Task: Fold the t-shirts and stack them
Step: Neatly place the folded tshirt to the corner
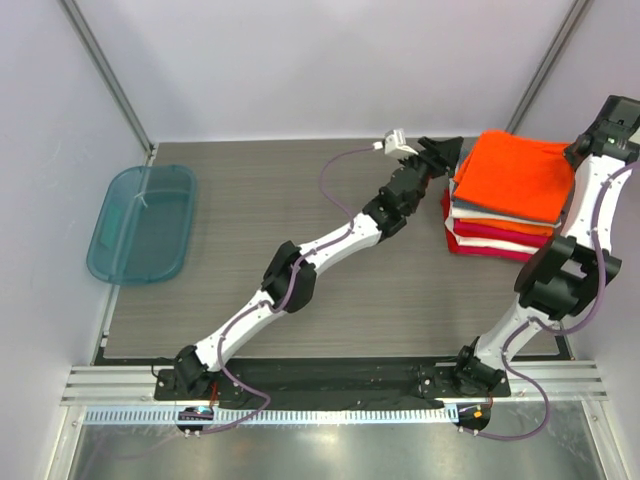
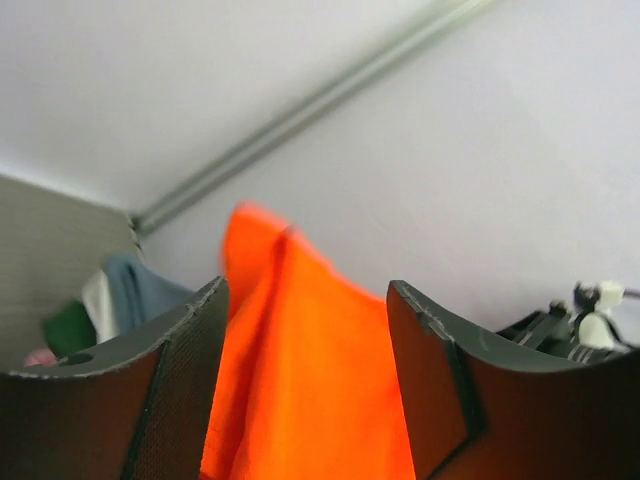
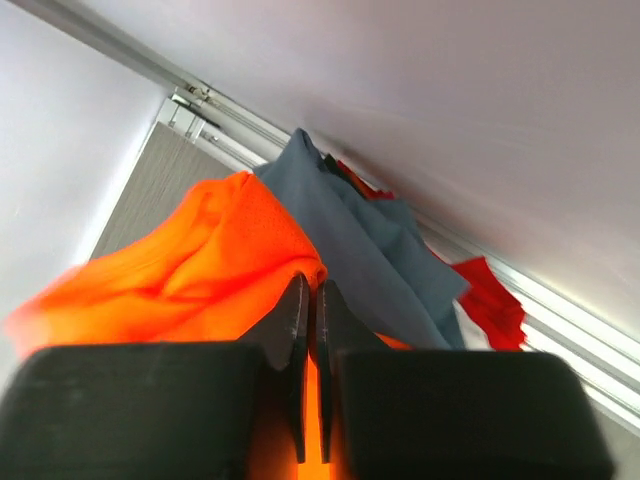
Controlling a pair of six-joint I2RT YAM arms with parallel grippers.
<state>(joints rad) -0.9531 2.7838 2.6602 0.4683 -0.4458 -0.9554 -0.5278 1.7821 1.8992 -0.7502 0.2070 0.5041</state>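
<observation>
The t-shirts form a folded stack (image 1: 488,236) at the table's back right, with crimson, white and blue-grey layers. A bright orange t-shirt (image 1: 515,175) lies on top. My left gripper (image 1: 448,152) is at the stack's left edge and open. In the left wrist view its jaws (image 2: 305,285) stand wide apart, with the orange cloth (image 2: 310,380) between and beyond them. At the stack's far right edge my right gripper (image 1: 578,152) is shut, and its tips (image 3: 310,285) pinch a fold of the orange shirt (image 3: 200,260). Blue-grey cloth (image 3: 370,240) and crimson cloth (image 3: 490,295) show behind.
A translucent teal tub (image 1: 142,222) sits at the table's left edge. White walls with metal corner posts (image 1: 110,75) close in the back and sides. The right arm (image 1: 560,280) stands close to the right wall.
</observation>
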